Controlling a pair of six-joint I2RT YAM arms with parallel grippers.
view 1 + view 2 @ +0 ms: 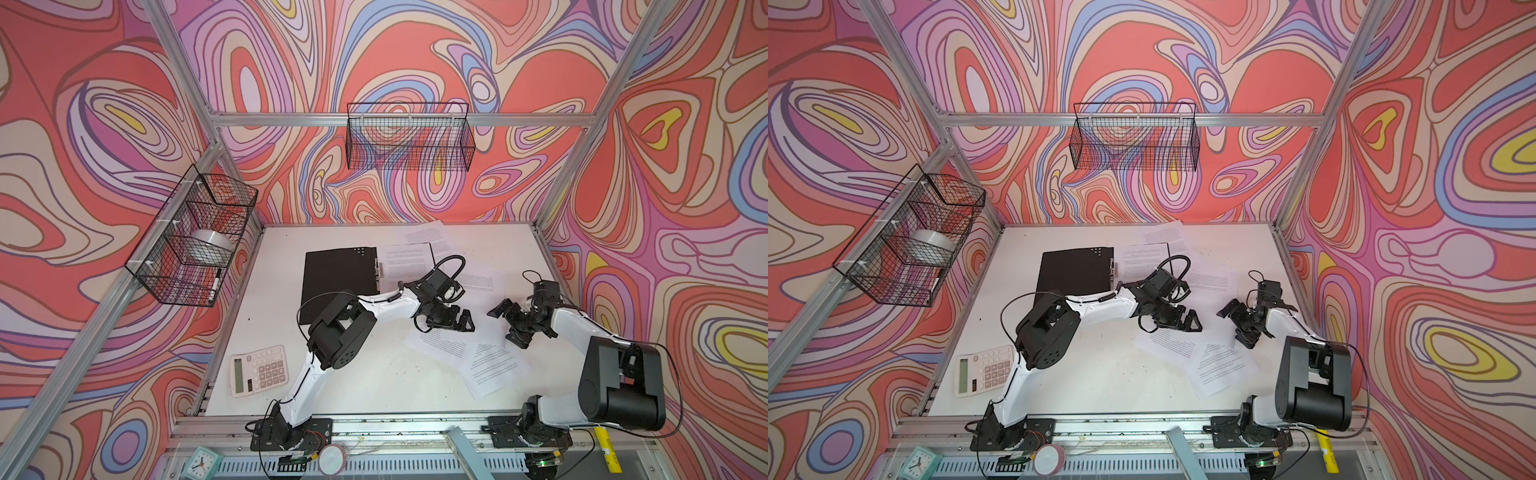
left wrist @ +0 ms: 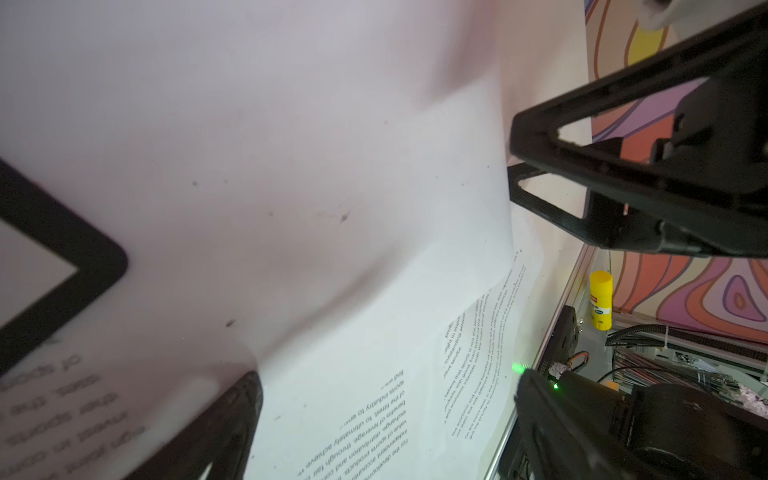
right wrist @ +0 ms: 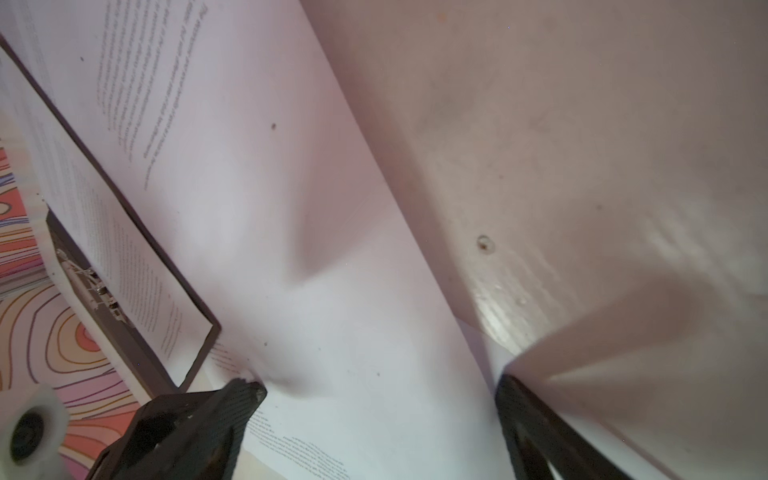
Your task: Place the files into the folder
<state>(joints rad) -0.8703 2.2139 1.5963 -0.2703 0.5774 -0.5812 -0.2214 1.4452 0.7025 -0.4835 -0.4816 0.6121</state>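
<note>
1. Table [image 1: 365, 386]: one white top carrying the items below
2. Folder [image 1: 336, 282]: one, lying open and flat at the far middle of the table, black inside facing up, with one metal clip [image 3: 89, 286] along the spine
3. Sheets, five counted in both top views:
   - the folder sheet [image 1: 405, 266] lies on the folder's right half
   - the far sheet [image 1: 426, 232] lies at the back edge, its near side under the folder
   - the middle sheet [image 1: 484, 282] lies just right of the folder
   - the left front sheet [image 1: 436, 345] and right front sheet [image 1: 496, 368] overlap nearer the front
4. Left gripper [image 1: 467, 322]: fingers spread wide with nothing clamped, low over the gap between the middle sheet and the front pair; whether it touches paper cannot be told
5. Right gripper [image 1: 507, 324]: fingers [image 3: 232, 407] also wide apart and empty, facing the left gripper from close by; a buckled sheet lies beneath it
6. Wire baskets: two, the back basket [image 1: 409, 137] and the side basket [image 1: 191, 237]; the side basket holds one tape roll [image 1: 210, 245] and one marker [image 1: 215, 284]
7. Calculator [image 1: 259, 370]: one, at the near left of the table
</note>
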